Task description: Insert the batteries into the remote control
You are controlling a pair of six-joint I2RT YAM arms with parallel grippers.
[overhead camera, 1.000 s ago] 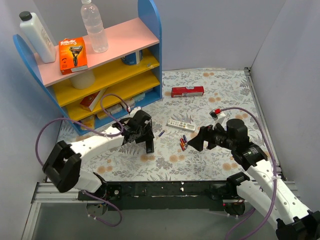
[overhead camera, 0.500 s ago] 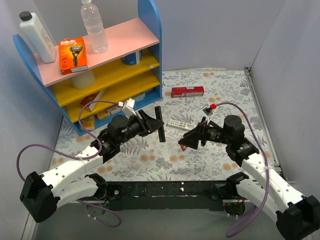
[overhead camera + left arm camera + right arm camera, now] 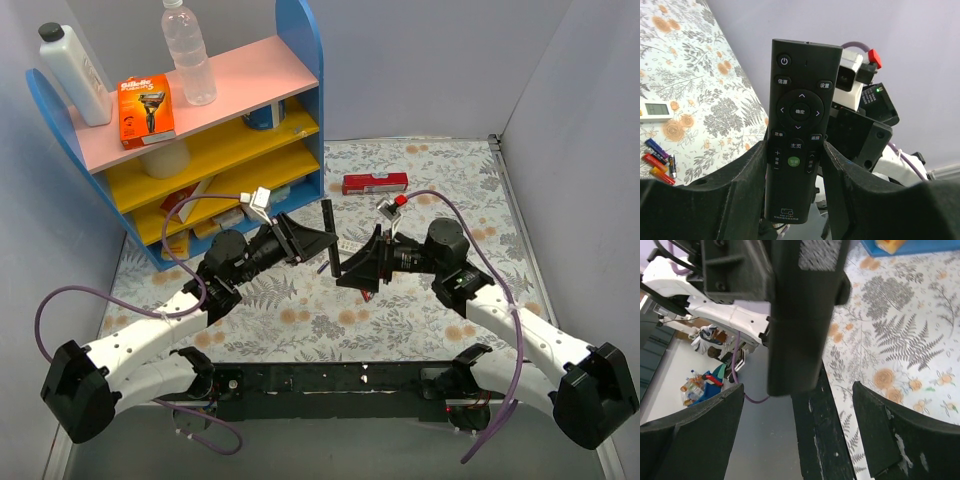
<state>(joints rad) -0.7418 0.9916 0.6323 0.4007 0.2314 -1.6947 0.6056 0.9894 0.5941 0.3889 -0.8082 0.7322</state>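
My left gripper (image 3: 318, 243) is shut on the lower part of a black remote control (image 3: 330, 235) and holds it upright in the air above the table's middle. In the left wrist view the remote (image 3: 799, 115) shows its button face between my fingers (image 3: 742, 175). My right gripper (image 3: 352, 270) is open and faces the remote's back from the right. In the right wrist view the remote's lower end (image 3: 800, 315) hangs just ahead of the open jaws. Several small red, blue-purple and dark batteries (image 3: 657, 161) lie on the table. They are partly hidden in the top view.
A small white remote (image 3: 655, 110) lies on the floral mat near the batteries. A red box (image 3: 375, 183) lies at the back. A blue shelf unit (image 3: 300, 60) with bottles and boxes stands at the back left. A black rail (image 3: 330, 378) runs along the front edge.
My left gripper has lifted the black remote off the table and carried it up and right. My right gripper has moved left and up toward it.
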